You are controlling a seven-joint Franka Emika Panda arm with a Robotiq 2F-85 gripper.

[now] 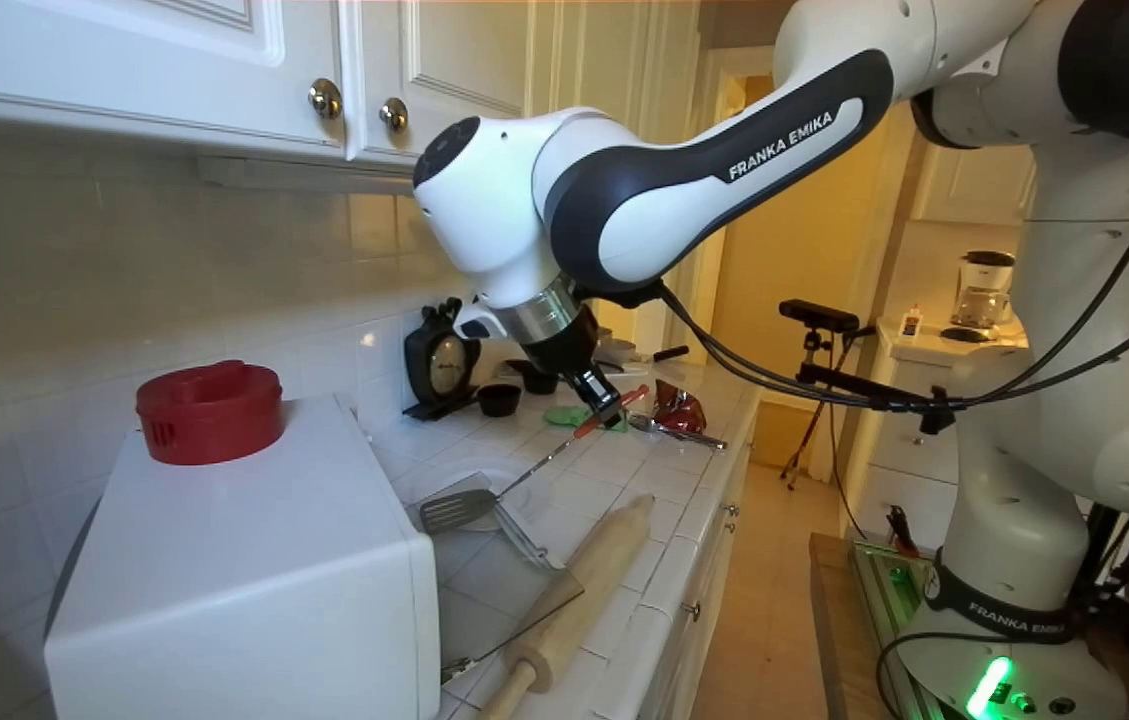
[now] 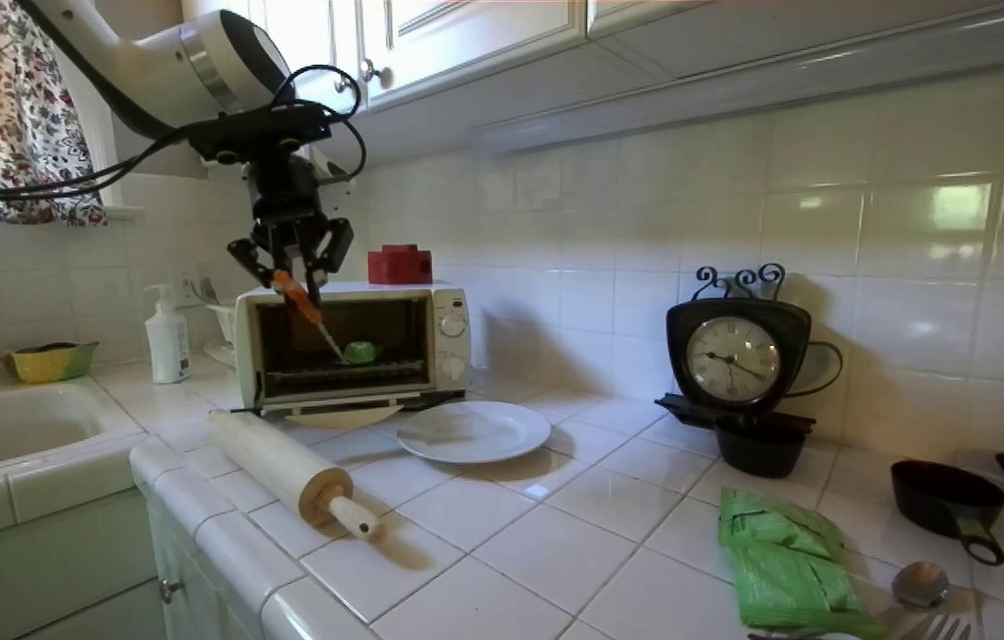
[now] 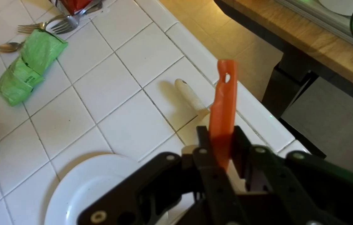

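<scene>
My gripper (image 1: 608,410) is shut on the orange handle of a spatula (image 1: 456,509), held in the air above the tiled counter. The handle stands between the fingers in the wrist view (image 3: 223,103). The spatula's slotted metal head tilts down toward the toaster oven (image 2: 453,356). In an exterior view the gripper (image 2: 300,283) is in front of the oven, and the head is hard to make out against the dark oven inside. The oven door is lowered. A small green object (image 2: 362,353) shows inside the oven. A white plate (image 2: 502,436) lies on the counter before it.
A wooden rolling pin (image 2: 275,458) lies near the counter edge. A red container (image 1: 209,415) sits on the oven. A green packet (image 3: 43,47), forks (image 3: 65,25), a clock (image 2: 734,356) and a small black pan (image 2: 946,498) stand farther along. Cabinets (image 1: 464,60) hang above.
</scene>
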